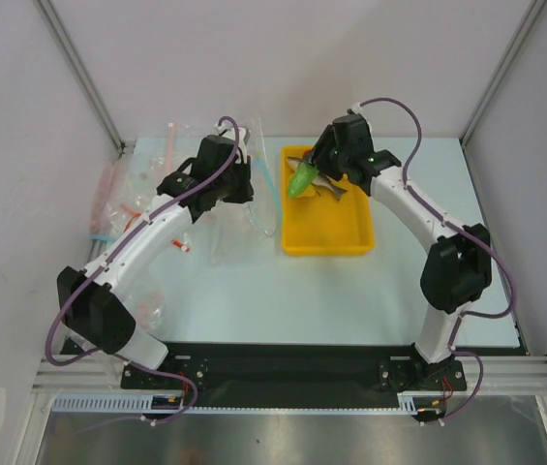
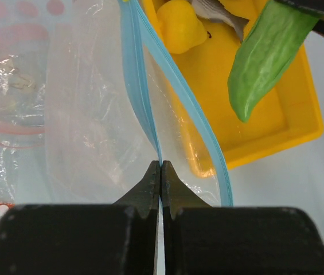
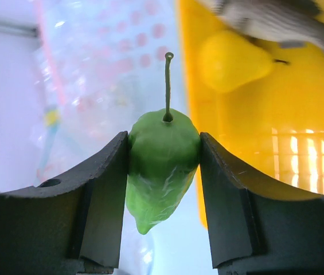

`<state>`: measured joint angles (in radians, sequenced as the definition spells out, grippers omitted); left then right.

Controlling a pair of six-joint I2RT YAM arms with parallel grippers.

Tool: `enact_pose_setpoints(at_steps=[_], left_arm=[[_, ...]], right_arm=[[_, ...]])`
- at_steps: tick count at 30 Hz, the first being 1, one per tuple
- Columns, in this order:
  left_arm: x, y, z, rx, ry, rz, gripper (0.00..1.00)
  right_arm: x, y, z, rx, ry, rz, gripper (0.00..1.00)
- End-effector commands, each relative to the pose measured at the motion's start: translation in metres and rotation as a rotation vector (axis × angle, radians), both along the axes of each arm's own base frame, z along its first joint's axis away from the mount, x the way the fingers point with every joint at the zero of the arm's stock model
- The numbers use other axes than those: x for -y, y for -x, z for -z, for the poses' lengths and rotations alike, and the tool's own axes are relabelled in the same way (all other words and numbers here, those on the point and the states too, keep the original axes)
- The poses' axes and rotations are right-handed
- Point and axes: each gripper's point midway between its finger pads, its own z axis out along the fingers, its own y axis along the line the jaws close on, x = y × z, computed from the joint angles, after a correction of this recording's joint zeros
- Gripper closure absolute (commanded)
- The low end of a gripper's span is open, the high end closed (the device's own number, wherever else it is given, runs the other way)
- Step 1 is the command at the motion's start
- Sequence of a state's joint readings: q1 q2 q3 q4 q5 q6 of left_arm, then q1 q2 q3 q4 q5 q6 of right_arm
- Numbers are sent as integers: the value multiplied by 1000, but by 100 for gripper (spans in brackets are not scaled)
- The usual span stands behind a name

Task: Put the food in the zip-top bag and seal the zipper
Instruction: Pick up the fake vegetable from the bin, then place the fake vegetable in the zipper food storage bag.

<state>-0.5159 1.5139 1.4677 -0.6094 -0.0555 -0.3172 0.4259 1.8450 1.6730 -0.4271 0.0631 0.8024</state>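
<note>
My right gripper [image 1: 314,163] is shut on the green oblong vegetable [image 1: 299,181], holding it above the left edge of the yellow tray [image 1: 346,240]; the right wrist view shows it [image 3: 163,157] squeezed between both fingers. My left gripper [image 2: 161,167] is shut on one light-blue zipper strip [image 2: 136,80] of the clear zip-top bag [image 1: 261,194], holding its mouth open beside the tray. A grey fish [image 1: 334,187] and a yellow fruit [image 2: 180,26] lie in the tray. The red fruit just shows at the top of the tray, beside my right gripper.
Other clear bags with pink strips [image 1: 118,199] lie at the left behind my left arm. The tray sits mid-table right of the bag. Grey walls enclose the table on three sides.
</note>
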Motion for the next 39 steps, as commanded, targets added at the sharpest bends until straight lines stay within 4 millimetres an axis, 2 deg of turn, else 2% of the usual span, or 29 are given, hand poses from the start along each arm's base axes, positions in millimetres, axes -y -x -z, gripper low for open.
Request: enact_pose_setpoints(at_steps=[1, 4, 5, 8, 16, 21, 24, 25, 27, 28, 29, 31, 33, 38, 39], left_arm=[[19, 0, -12, -9, 90, 39, 100], [23, 0, -14, -5, 100, 53, 100], [24, -1, -16, -5, 109, 55, 100], [30, 2, -26, 2, 150, 74, 100], [41, 22, -69, 1, 317, 96, 100], [44, 26, -75, -13, 405, 86, 100], [43, 24, -79, -16, 431, 74, 100], [40, 23, -79, -16, 434, 64, 100], [37, 22, -84, -2, 437, 57, 100], [35, 22, -85, 6, 435, 53, 100], [33, 22, -85, 9, 430, 47, 100], [30, 20, -85, 14, 425, 39, 100], [27, 20, -83, 13, 418, 32, 100], [16, 16, -85, 43, 384, 1, 100], [13, 17, -84, 38, 368, -6, 100]], right_arm=[[-24, 16, -74, 229, 14, -119, 80], [-31, 24, -90, 278, 31, -142, 79], [-40, 30, -94, 300, 48, -169, 80], [-48, 37, -98, 325, 80, -179, 79], [-78, 55, -97, 347, 136, -238, 79], [-90, 68, -91, 322, 124, -261, 79], [-91, 76, -86, 286, 78, -263, 69], [-91, 78, -81, 280, 72, -268, 53], [-89, 82, -85, 280, 55, -265, 34], [-87, 85, -83, 269, 61, -263, 22], [-82, 85, -86, 274, 70, -247, 17], [-75, 86, -88, 277, 87, -235, 12], [-67, 87, -96, 290, 82, -220, 12], [-44, 82, -104, 307, 67, -168, 18], [-30, 75, -100, 292, 64, -139, 19]])
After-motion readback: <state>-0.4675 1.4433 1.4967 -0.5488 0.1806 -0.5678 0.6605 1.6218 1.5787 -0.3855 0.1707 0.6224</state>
